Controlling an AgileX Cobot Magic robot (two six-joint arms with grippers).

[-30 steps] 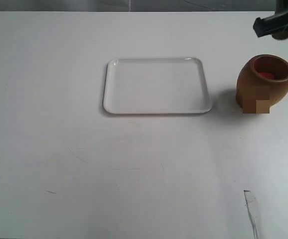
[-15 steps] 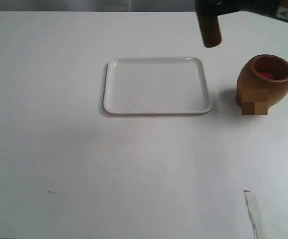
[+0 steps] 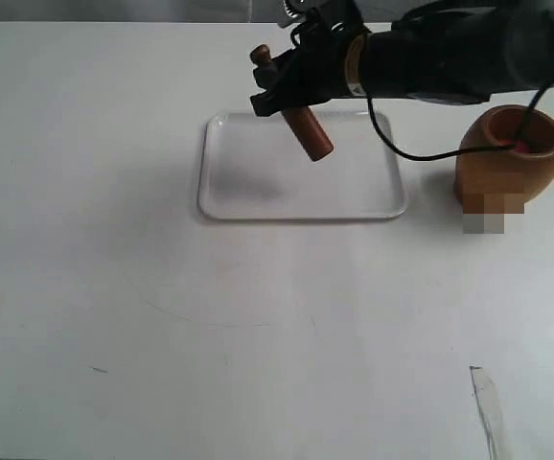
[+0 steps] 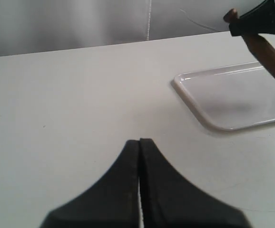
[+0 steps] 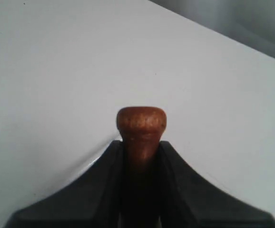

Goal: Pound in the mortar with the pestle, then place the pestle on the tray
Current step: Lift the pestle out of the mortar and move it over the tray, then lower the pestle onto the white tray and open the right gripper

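White tabletop (image 3: pixel 258 335), grey backdrop (image 4: pixel 71 23) behind, soft even light

Tray (image 3: pixel 248 187) bare below pestle (image 3: pixel 308 134); mortar (image 3: pixel 503 165) well apart, right.

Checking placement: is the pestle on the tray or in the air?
In the air: the right gripper holds the pestle tilted above the tray, its shadow lying apart below.

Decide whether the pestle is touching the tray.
Apart. In the exterior view the right gripper holds the pestle tilted above the tray, its shadow lying detached from its thick end.
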